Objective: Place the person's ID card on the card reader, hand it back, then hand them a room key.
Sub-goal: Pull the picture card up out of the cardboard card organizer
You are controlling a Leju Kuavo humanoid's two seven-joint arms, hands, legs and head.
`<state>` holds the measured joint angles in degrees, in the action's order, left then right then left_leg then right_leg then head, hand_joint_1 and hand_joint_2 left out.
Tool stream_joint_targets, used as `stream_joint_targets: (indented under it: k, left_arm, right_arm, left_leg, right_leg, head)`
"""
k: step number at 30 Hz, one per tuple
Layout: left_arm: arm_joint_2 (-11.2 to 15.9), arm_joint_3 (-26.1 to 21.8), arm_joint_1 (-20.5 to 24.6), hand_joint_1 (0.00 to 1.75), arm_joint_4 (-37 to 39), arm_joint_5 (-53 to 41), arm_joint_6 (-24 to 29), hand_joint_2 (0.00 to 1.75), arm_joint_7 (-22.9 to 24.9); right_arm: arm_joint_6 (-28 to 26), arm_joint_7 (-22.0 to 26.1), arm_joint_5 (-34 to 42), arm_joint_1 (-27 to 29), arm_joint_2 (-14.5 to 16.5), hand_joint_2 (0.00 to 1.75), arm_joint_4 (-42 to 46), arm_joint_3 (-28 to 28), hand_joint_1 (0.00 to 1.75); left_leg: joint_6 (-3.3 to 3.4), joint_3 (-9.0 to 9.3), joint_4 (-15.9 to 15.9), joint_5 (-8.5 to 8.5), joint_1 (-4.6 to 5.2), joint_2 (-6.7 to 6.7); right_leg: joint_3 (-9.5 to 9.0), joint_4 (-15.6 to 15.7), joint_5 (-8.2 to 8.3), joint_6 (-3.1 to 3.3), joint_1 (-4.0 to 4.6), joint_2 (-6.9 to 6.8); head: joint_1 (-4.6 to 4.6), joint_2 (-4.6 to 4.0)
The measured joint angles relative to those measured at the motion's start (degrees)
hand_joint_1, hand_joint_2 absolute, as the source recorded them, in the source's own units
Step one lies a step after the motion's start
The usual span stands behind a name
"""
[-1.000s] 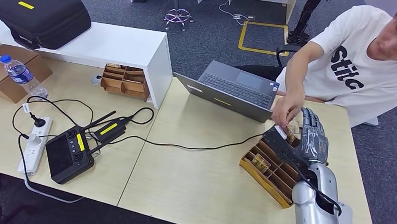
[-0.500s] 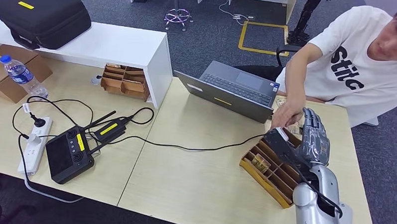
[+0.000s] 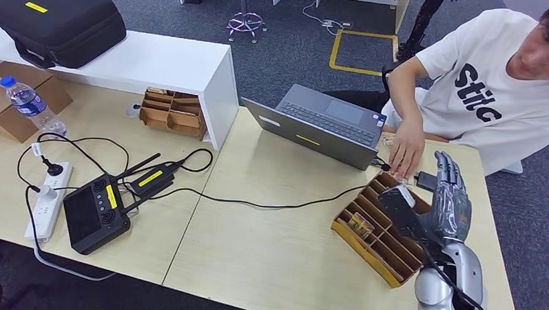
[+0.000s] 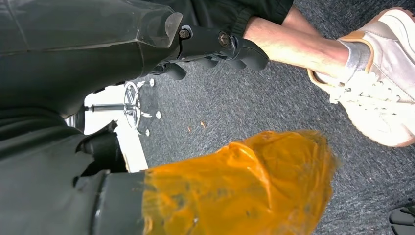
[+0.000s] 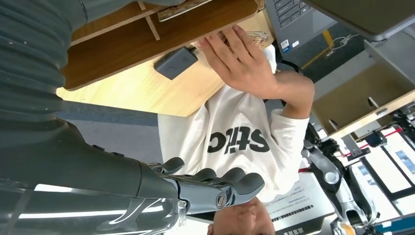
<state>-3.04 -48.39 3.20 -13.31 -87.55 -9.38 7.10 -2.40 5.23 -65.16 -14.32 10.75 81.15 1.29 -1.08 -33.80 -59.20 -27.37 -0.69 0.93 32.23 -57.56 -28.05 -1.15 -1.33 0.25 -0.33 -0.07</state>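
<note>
- Fingers (image 3: 449,176) of the right hand (image 3: 450,206) are stretched out and apart above the far end of the wooden organiser tray (image 3: 365,251), and the hand grasps nothing.
- Left hand (image 4: 220,46) hangs over grey carpet with its dark fingers loosely extended, also holding nothing.
- ID card itself cannot be made out. The person's hand (image 3: 406,151) reaches down to the tabletop (image 3: 275,245) just beyond the tray, near the robot's fingertips but apart from them.
- Card reader (image 3: 426,179), a small dark grey rectangular box, sits on the table between that hand and the robot's fingers; the right wrist view shows it (image 5: 176,62) just beside the tray's outer wall.
- The tray is thin light-brown wood with a yellow front edge, split by slats into narrow compartments; one near compartment holds a flat brownish item (image 3: 361,225), too small to identify.
- A second slatted wooden tray (image 3: 173,113) stands against the white shelf unit (image 3: 158,61).
- A grey laptop (image 3: 328,122) lies open to the left of the person's hand.
</note>
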Motion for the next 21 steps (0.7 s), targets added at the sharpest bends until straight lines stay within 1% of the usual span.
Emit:
stream_joint_targets:
  k: [8,21]
  left_arm:
    - [0.0,0.0,0.0,0.0,0.0,-0.1,0.0,0.0,0.0]
    - [0.0,0.0,0.0,0.0,0.0,-0.1,0.0,0.0,0.0]
  right_arm:
    - [0.0,-1.3,-2.3,-0.8,0.0,1.75,-3.6,0.0,0.0]
    - [-0.7,-2.0,-4.5,-2.2,0.0,1.75,-8.5,-0.1,0.0]
  left_leg:
    - [0.0,-0.01,0.0,0.0,0.0,0.0]
    - [0.0,-0.01,0.0,0.0,0.0,0.01]
  right_leg:
    - [-0.01,0.0,0.0,0.0,0.0,0.0]
    - [-0.01,0.0,0.0,0.0,0.0,0.0]
  head:
    - [0.0,0.0]
    - [0.0,0.0]
